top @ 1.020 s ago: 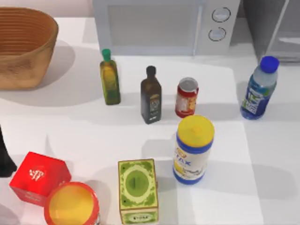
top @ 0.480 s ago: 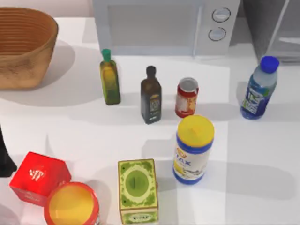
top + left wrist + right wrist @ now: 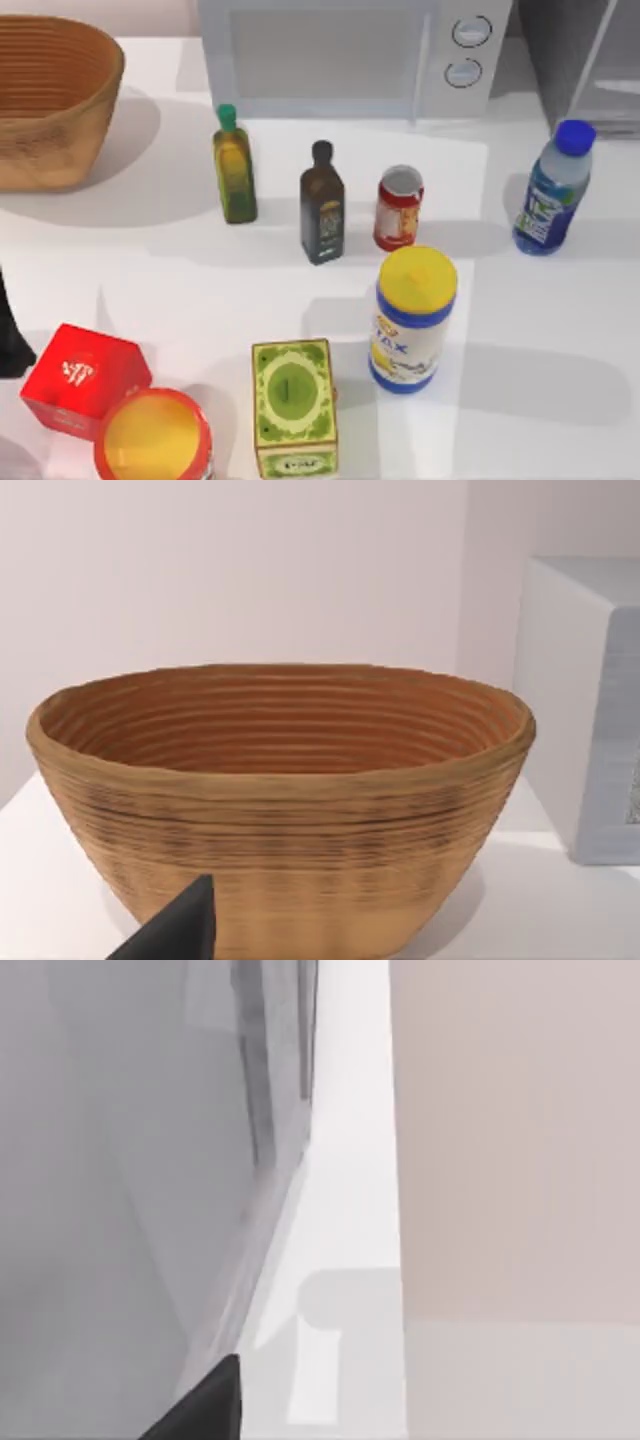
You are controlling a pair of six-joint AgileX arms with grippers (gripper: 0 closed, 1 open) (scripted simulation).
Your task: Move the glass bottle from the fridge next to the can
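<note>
The glass bottle (image 3: pixel 552 190) is set upright outside the fridge (image 3: pixel 585 55), well apart from the can (image 3: pixel 398 208); gripper states cannot be told.

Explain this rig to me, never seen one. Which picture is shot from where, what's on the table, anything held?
It is a simulated pair of AgileX arms at a white table. One picture looks down from overhead; the other two come from cameras on each arm's wrist.

From above: a glass bottle stands at the right, outside the fridge, well apart from the small red can. Also there: a microwave, wicker basket, green-capped oil bottle, dark bottle, yellow-lidded canister, green box, red box and red tub.

The left wrist view faces the basket, the right wrist view the fridge. Nothing is seen held.
</note>
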